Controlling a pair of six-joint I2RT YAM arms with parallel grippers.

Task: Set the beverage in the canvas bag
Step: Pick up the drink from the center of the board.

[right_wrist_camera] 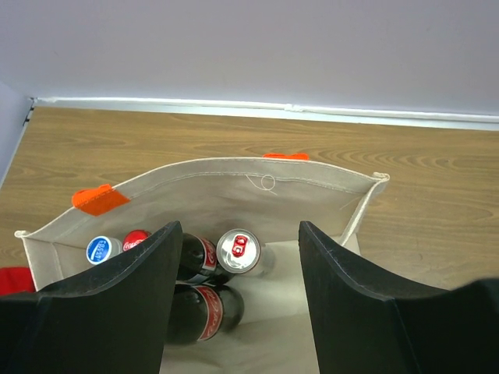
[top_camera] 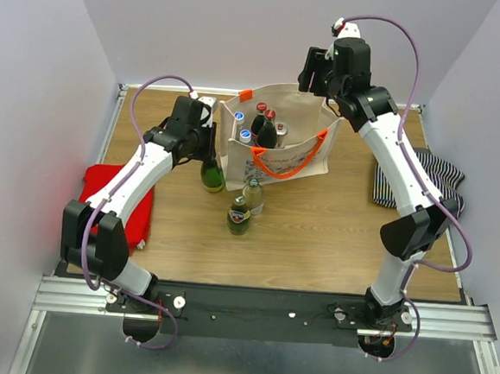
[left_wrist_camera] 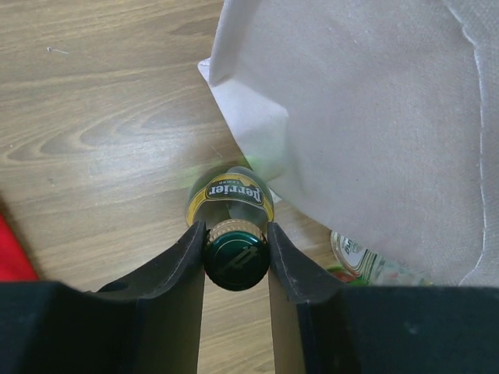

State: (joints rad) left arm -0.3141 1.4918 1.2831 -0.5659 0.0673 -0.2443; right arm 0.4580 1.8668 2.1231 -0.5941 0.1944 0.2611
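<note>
Perrier bottle [left_wrist_camera: 231, 192] upright just left of canvas bag [top_camera: 291, 156], left gripper [left_wrist_camera: 236, 234] clamped on its top, right gripper [right_wrist_camera: 239, 230] spread wide above the bag, cola bottles [right_wrist_camera: 207, 312] inside

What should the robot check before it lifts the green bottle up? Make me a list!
1. Grip: the left claw pinches the green bottle at its cap from both sides: ok.
2. Bottle standing upright: ok.
3. The canvas bag open at the top: ok.
4. Room inside the bag: ok, bare floor beside the can.
5. Way over the bag free: not ok, the open right claw hangs above its mouth and may block.
</note>
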